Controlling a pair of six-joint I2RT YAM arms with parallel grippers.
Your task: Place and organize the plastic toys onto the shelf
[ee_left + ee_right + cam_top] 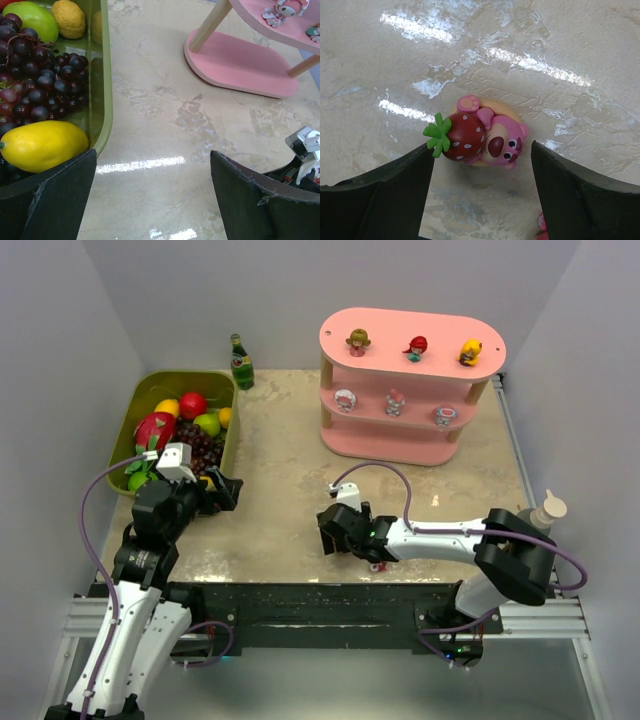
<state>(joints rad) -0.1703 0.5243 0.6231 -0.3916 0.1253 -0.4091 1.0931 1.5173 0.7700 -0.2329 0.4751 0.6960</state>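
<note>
Right pincer (481, 150) was spread, straddling pink bear toy (490, 137) on bench (545, 40), fingers clear of it. Left pincer (152, 152) gaped wide beside fruit bin (102, 75). Six other toys (358, 341) stood on shelf (390, 325).

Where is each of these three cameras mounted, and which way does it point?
Top: above and behind, looking down on both arms, the shelf and the bin.
Left wrist: on the left arm, looking across the table; its open claw fingers at the bottom.
Right wrist: looking down at a pink bear toy between its claw fingers.
Shared: top and left wrist both show shelf and bin.
</note>
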